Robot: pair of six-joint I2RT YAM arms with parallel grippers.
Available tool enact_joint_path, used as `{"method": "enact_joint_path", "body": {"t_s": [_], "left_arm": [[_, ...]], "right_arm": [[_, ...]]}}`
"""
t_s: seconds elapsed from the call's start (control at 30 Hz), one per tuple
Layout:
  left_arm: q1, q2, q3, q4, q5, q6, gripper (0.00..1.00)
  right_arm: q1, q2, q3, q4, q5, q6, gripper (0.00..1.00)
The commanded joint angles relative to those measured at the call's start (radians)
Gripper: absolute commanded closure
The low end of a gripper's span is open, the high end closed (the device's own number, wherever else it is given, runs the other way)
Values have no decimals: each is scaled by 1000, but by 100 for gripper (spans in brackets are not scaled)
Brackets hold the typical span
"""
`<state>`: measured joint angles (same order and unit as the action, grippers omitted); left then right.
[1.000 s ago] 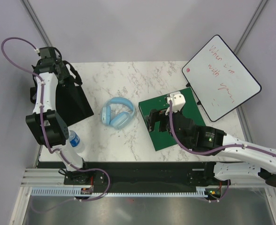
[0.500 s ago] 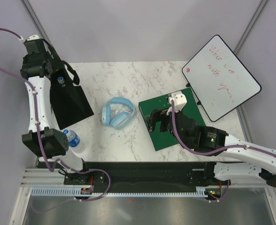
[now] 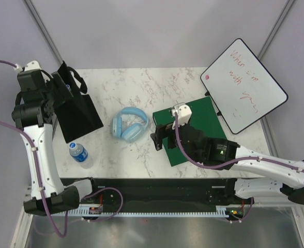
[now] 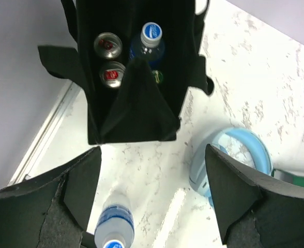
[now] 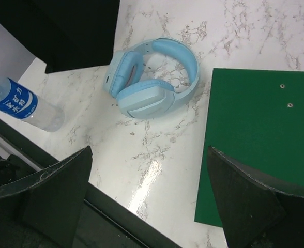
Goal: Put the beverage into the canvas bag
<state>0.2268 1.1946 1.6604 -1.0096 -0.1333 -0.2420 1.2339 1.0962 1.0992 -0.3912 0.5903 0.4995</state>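
Note:
The black canvas bag [image 3: 78, 108] stands open at the table's left; in the left wrist view [image 4: 136, 111] it holds two cans [image 4: 108, 44], a blue-capped bottle [image 4: 151, 36] and a green item. A clear water bottle with a blue label [image 3: 79, 153] stands on the marble near the front left edge; it also shows in the left wrist view [image 4: 113, 230] and the right wrist view [image 5: 23, 106]. My left gripper [image 4: 152, 150] is open and empty, high above the bag's near side. My right gripper [image 5: 149, 152] is open and empty above the table's middle front.
Light blue headphones [image 3: 130, 124] lie mid-table, right of the bag. A green board [image 3: 193, 129] lies under my right arm. A whiteboard [image 3: 243, 85] with red writing leans at the back right. My right gripper is well above the table, behind its front edge and black rail [image 5: 116, 217].
My left arm has pulled back from over the bag toward the left and risen, jaws open; a blue-capped bottle now stands inside the bag. My right gripper has shifted slightly left.

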Motion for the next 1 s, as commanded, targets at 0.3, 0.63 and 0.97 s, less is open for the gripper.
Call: {"method": "enact_joint_path", "body": {"t_s": [0.3,0.63,0.97], "left_arm": [[-3,-208,-169,-77,132,-129,16],[-30,-453,-425,-239,-153,-240,15],[-30,-523,-567,-245,-31,-241,30]], "right_arm": [[-22,341,243,379,-429,-161,2],[-100,442,266,298,-461,-27,2],[-111,317,142,296,-446,-38,2]]}}
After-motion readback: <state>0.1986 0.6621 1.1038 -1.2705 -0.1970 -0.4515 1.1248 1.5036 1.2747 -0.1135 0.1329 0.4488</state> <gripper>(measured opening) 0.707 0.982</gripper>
